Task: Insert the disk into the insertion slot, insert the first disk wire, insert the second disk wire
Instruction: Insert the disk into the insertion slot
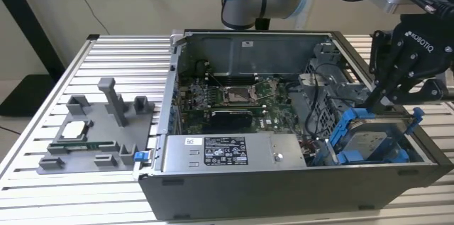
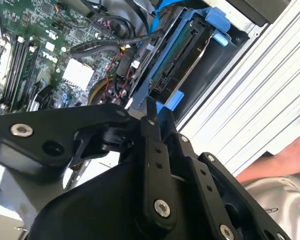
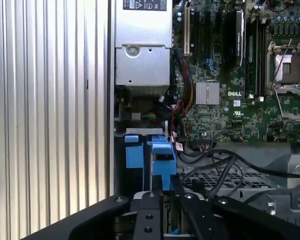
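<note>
The disk (image 1: 369,142), silver-grey in a bright blue carrier, lies tilted at the front corner of the open computer case on the exterior view's right. It rests in the insertion slot (image 1: 325,116), a grey perforated cage with blue tabs. My black gripper (image 1: 370,105) comes down from above onto the carrier's upper blue tab. In the first wrist view the blue carrier (image 3: 162,155) runs up between my fingers, and the gripper (image 3: 165,192) is shut on it. The second wrist view has the disk (image 2: 182,55) just beyond my gripper (image 2: 152,112). Black wires (image 3: 225,160) lie loose over the cage.
A grey labelled power-supply box (image 1: 227,150) sits along the case front. The motherboard with its CPU socket (image 1: 237,94) fills the case middle. A grey fixture (image 1: 99,129) holding small parts stands on the slatted table (image 1: 42,182). A person's hand (image 2: 290,155) rests beside the case.
</note>
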You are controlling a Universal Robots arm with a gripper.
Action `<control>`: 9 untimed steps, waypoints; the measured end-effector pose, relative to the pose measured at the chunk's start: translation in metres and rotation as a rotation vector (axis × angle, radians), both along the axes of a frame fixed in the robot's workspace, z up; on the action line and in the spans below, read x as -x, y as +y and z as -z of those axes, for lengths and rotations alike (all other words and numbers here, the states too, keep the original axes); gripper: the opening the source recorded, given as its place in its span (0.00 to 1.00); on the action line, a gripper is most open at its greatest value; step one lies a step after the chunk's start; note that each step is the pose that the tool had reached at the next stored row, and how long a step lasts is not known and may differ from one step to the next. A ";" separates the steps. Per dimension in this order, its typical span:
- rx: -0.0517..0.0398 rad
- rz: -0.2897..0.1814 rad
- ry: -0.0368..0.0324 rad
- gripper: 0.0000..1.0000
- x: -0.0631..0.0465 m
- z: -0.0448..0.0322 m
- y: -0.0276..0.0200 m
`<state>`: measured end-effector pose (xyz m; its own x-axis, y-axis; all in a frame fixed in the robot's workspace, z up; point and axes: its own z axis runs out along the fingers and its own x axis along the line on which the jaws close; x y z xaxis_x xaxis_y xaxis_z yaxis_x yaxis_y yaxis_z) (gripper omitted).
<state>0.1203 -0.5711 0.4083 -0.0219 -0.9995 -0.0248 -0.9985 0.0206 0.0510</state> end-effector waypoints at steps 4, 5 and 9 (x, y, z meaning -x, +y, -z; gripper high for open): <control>0.0066 0.001 0.0000 0.00 0.000 0.0068 0.0000; 0.0074 0.002 0.0000 0.00 0.000 0.0088 0.0000; 0.0106 0.004 0.0000 0.00 0.000 0.0160 -0.0001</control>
<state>0.1203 -0.5711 0.3923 -0.0259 -0.9996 -0.0141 -0.9984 0.0251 0.0507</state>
